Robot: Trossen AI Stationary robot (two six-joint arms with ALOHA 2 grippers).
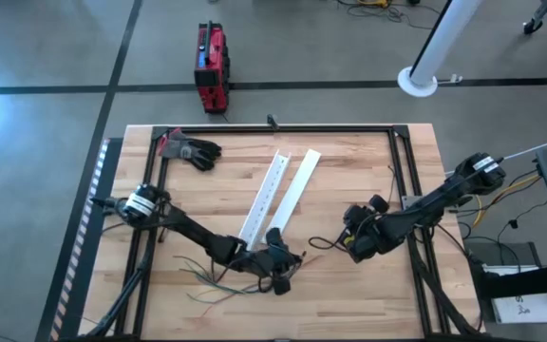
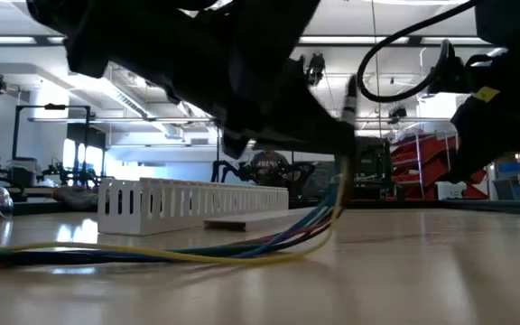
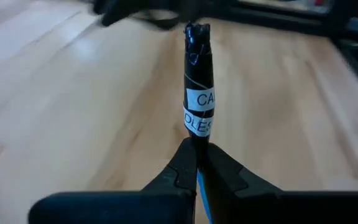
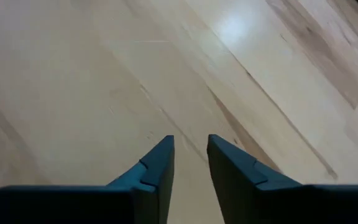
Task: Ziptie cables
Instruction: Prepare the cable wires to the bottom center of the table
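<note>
the left gripper (image 1: 288,264) is clamped on the bundled end of the cables (image 1: 218,283), its fingers (image 3: 188,165) pinched tight at the base of a dark taped tip with a white label. held this way, the loose wires are gathered to one point and lifted a little off the table (image 1: 349,180), which would leave room to get a tie around them. the low view shows the wires rising in a curve from the wood to the gripper, while their far ends trail flat along the table's near edge. the left arm reaches from the table's left side, stretched low across the front, its wrist just past the near ends of the two white strips (image 1: 281,192).

the right gripper (image 1: 348,239) hovers over bare wood near the bundle's tip, jaws narrowly parted and empty. its arm comes in bent from the right edge. no tie can be made out.
</note>
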